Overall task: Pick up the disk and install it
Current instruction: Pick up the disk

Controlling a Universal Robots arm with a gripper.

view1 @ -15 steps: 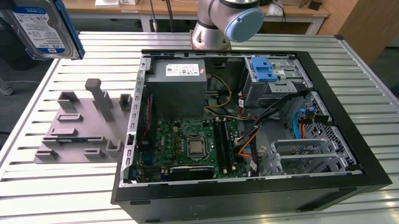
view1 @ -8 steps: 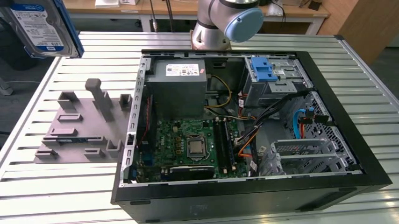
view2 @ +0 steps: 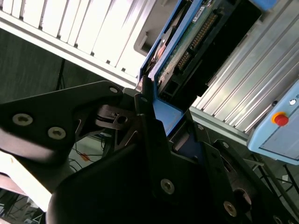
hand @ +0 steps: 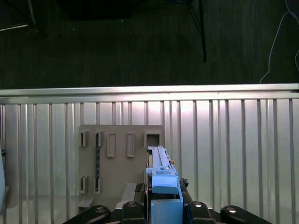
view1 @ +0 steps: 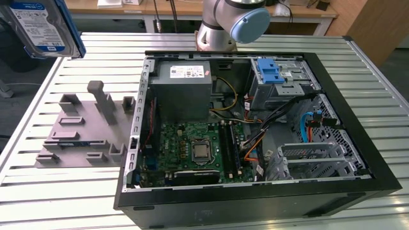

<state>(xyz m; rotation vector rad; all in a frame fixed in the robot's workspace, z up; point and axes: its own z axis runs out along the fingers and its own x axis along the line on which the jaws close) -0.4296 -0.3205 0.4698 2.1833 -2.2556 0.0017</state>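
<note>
The disk point(view1: 37, 23) hangs high in the air at the exterior view's upper left, its white-and-blue label facing the camera and blue rails along its edges. In the first wrist view the disk point(hand: 160, 173) appears edge-on with its blue end handle toward the camera, above the grey plastic stand point(hand: 119, 154). My gripper point(hand: 163, 206) is shut on the disk, black fingers pressing the blue carrier from both sides. The second wrist view shows the disk's point(view2: 196, 42) circuit-board underside and the gripper point(view2: 170, 119) clamped on the blue rail.
The open computer case point(view1: 357, 143) lies on the slatted metal table point(view1: 70, 201), with the grey drive bay and its blue bracket point(view1: 271, 72) at the far corner. The grey stand point(view1: 83, 129) sits beside the case on the exterior view's left. The arm's base point(view1: 223, 24) stands behind the case.
</note>
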